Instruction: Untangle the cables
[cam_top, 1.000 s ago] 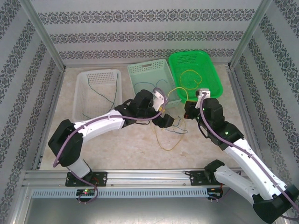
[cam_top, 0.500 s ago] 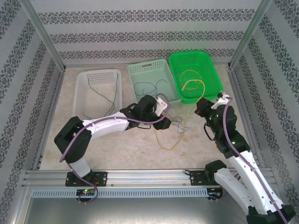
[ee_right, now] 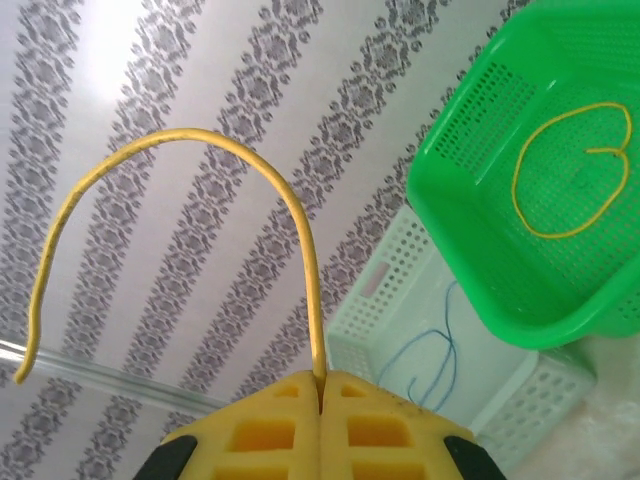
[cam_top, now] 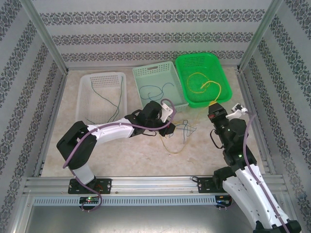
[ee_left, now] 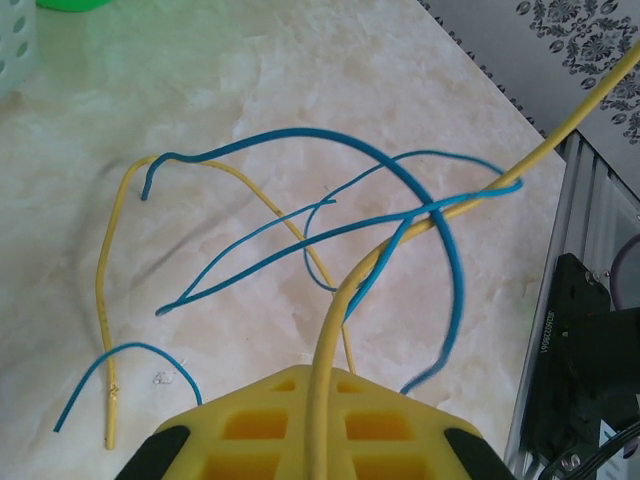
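Since these cables (ee_left: 430,212) look light and springy, I'd grab near loose ends; left gripper (ee_left: 322,378) and right gripper (ee_right: 320,382) each pinch yellow wire (ee_left: 340,300).

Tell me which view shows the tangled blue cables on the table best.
The left wrist view: the blue cables are close and sharp, crossing the yellow cable. The top external view shows them small, beside the left arm. The right wrist view faces the baskets.
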